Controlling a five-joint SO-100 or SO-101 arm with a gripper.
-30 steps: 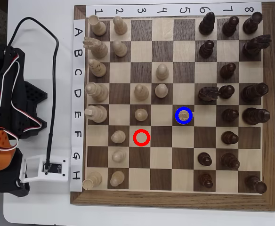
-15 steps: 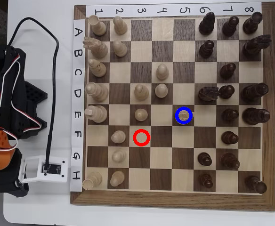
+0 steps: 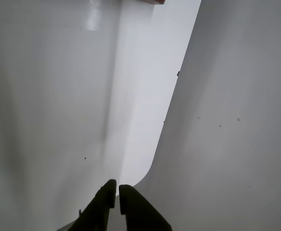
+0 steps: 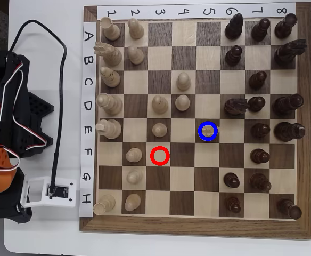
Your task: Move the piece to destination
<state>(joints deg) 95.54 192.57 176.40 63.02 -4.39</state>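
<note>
In the overhead view a small pale pawn (image 4: pixel 207 129) stands inside the blue ring (image 4: pixel 199 132) on a dark square of the chessboard (image 4: pixel 195 226), in row E, column 5. The red ring (image 4: pixel 160 156) marks an empty light square in row F, column 3. The arm (image 4: pixel 3 106) is folded off the board at the left. The wrist view shows my gripper (image 3: pixel 116 192) at the bottom edge over bare white table. Its dark fingers (image 3: pixel 107 190) are nearly touching, with nothing between them. Only a corner of the board, and not the pawn, shows in the wrist view.
Pale pieces fill the board's left columns, such as a pawn (image 4: pixel 159 129) two squares left of the blue ring. Dark pieces fill the right, the nearest (image 4: pixel 235 105) up and right of it. A black cable (image 4: pixel 59 106) and a white camera mount (image 4: pixel 46 192) lie beside the board.
</note>
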